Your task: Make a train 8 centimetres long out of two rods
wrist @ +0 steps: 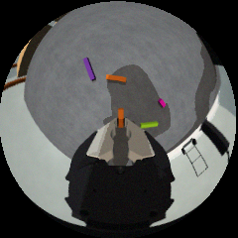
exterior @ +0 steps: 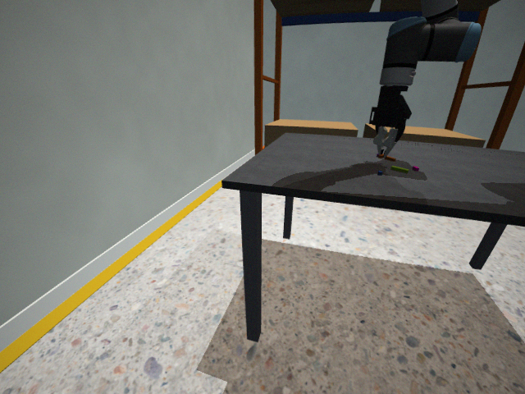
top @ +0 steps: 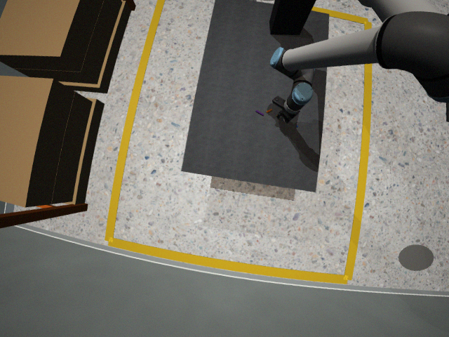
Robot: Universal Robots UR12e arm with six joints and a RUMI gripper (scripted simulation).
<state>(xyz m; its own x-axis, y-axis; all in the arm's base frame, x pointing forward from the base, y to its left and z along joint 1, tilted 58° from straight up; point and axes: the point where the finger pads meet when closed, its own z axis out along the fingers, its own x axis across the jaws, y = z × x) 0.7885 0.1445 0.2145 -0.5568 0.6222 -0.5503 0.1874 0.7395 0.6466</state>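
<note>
My gripper (wrist: pixel 120 118) (exterior: pixel 382 154) (top: pixel 280 116) is shut on an orange rod (wrist: pixel 121 115) (exterior: pixel 381 155), which sticks out past the fingertips low over the table. Whether it touches the table I cannot tell. A second orange rod (wrist: pixel 116 78) (exterior: pixel 390 158) (top: pixel 269 111) lies flat, apart from the held one and crosswise to it in the wrist view. A purple rod (wrist: pixel 89 68) (top: pixel 259 112) lies to its left there. A lime rod (wrist: pixel 149 125) (exterior: pixel 399 169) lies right of the fingers in the wrist view. Its far side is hidden from the top view by the arm.
A magenta rod (wrist: pixel 162 103) (exterior: pixel 415 168) lies beyond the lime rod. A small blue rod (exterior: pixel 380 172) (top: pixel 297 126) lies on the near side in the exterior view. All lie on the dark table (top: pixel 231 144) (exterior: pixel 296 157). The arm's shadow falls across several rods.
</note>
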